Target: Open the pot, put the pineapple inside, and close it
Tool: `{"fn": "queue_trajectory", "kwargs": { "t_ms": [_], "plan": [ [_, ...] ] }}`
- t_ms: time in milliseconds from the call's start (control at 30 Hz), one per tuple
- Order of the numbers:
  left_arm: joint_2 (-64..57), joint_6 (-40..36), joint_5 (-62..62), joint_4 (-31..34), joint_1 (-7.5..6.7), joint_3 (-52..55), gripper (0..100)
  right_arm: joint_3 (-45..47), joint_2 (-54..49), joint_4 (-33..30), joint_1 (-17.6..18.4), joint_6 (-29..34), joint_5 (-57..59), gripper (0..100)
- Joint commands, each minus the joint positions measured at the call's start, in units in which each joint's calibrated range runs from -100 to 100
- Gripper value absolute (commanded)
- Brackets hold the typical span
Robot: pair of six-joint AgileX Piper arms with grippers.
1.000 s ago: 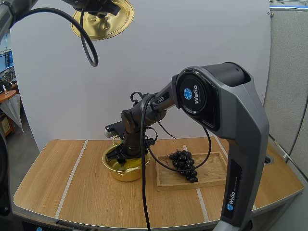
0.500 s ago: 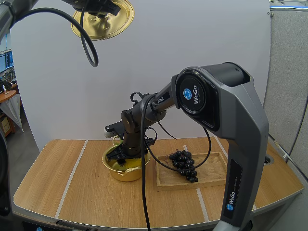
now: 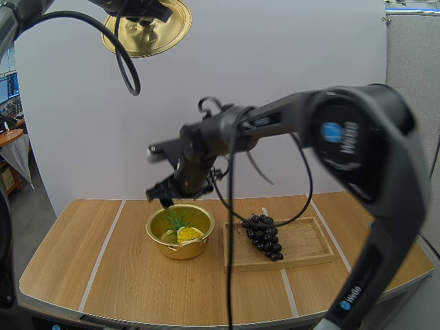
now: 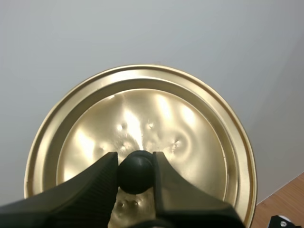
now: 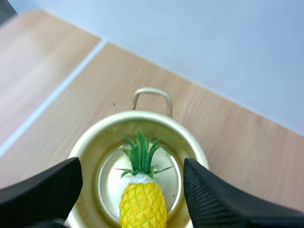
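rising off pot [image 3: 180, 250], right gripper [image 5: 132, 162] gapes empty over pineapple [image 5: 142, 205]; left gripper [image 4: 136, 164] pinches lid [image 4: 194, 121].

The right arm [image 3: 392, 206] wears a smooth grey shell; its round black cap [image 3: 338, 136] carries a blue globe badge and white "WeGo" lettering; toward the right end effector [image 3: 163, 199] the links turn slim and black; the left end effector [image 4: 135, 164] has matt black fingers [image 4: 90, 185] with ribbed inner faces.

Robotics lab inside an office, robot arm [image 3: 357, 158] reaching over a wooden desk [image 3: 82, 254], white screen [image 3: 309, 55] standing behind, grey partitions [image 3: 412, 103] and monitors [image 3: 5, 88] showing beyond.
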Motion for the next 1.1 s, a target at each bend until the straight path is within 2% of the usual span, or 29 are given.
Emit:
{"fn": "queue_trajectory", "kwargs": {
  "t_ms": [0,200,500,733,900,1067],
  "plan": [
    [-0.6,-0.4,-1.5,-0.3,-0.19,-0.4,0,-0.4,-13.3,0.2,0.0,-0.3,7.3,100],
    [-0.6,-0.4,-1.5,-0.3,-0.19,-0.4,0,0.3,-25.2,-1.0,0.0,-0.3,17.8,100],
    [-0.6,-0.4,-1.5,-0.3,-0.19,-0.4,0,10.0,-46.2,-2.4,0.0,-0.3,25.2,100],
    [-0.6,-0.4,-1.5,-0.3,-0.19,-0.4,0,14.0,-62.9,-2.5,0.0,-0.3,34.0,100],
    [-0.6,-0.4,-1.5,-0.3,-0.19,-0.4,0,17.1,-71.0,-4.1,-0.6,-0.3,41.7,100],
    [-0.6,-0.4,-1.5,-0.3,-0.19,-0.4,0,20.4,-77.1,-4.6,-1.8,-0.6,43.9,100]
  ]
}}
